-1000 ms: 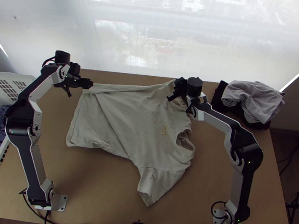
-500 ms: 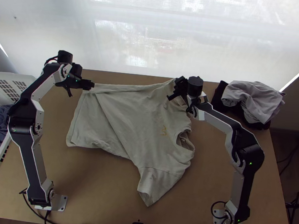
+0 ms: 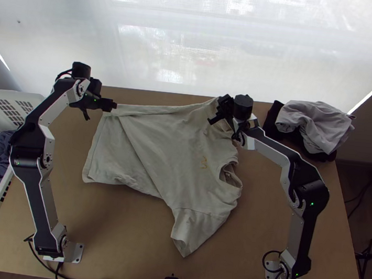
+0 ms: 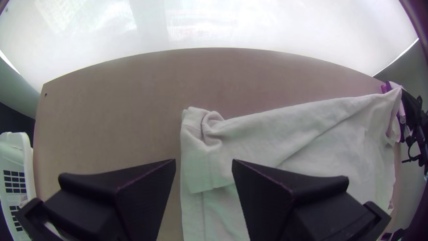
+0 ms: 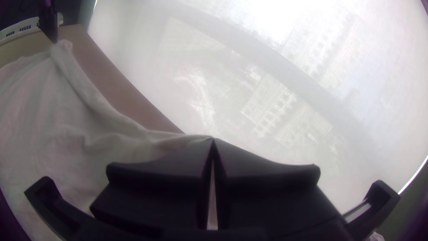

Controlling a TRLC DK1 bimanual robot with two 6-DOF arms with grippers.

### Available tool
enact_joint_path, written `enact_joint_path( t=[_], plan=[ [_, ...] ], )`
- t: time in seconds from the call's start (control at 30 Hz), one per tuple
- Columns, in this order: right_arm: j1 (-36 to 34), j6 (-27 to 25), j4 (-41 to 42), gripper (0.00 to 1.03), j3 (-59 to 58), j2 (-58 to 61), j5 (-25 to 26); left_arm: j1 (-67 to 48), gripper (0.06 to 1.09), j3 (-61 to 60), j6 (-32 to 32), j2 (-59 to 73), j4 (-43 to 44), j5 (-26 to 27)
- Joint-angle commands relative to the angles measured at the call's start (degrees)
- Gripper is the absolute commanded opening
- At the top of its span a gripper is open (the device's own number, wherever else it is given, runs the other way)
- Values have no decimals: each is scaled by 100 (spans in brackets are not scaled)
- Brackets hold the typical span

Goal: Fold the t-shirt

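The light beige t-shirt (image 3: 169,148) lies on the table with its far side folded over in a long diagonal strip; one sleeve points toward the near edge. At its far left corner is my left gripper (image 3: 110,105). In the left wrist view the left gripper (image 4: 204,163) stands open above the bunched corner of the t-shirt (image 4: 214,134). My right gripper (image 3: 214,120) is over the shirt's far right part. From the right wrist view, the right gripper (image 5: 213,140) is shut on a pinch of the t-shirt (image 5: 111,129), drawn up into a ridge.
A white basket (image 3: 11,175) with clothes stands at the left edge. Grey and black garments (image 3: 313,125) lie in a pile at the table's far right corner. The wooden table (image 3: 125,228) has bare surface in front of the shirt. Cables run along the near edge.
My left gripper has shifted very slightly to the right over the last second. The right gripper and the t-shirt look the same.
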Motion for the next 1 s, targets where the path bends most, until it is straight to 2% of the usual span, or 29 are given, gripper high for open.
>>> enact_joint_path(
  t=[0.0,0.07,0.1,0.27,0.33,0.4,0.97],
  plan=[
    [-8,-10,6,2,22,-5,1,-59,63,-39,2,71,-67,-19],
    [-8,-10,6,2,30,-5,1,-59,59,-39,2,97,-75,-19],
    [-8,-10,-3,2,22,-5,1,-59,52,-39,2,106,-75,-10],
    [-17,-10,-3,2,30,-5,1,-59,28,-31,11,132,-75,16],
    [-17,-19,-3,2,30,-5,1,-50,16,-22,2,141,-67,25],
    [-26,-19,-3,2,30,-5,1,-50,9,-4,2,124,-58,25],
    [-105,-116,-3,2,285,188,1,-50,9,611,-42,220,109,25]
  ],
)
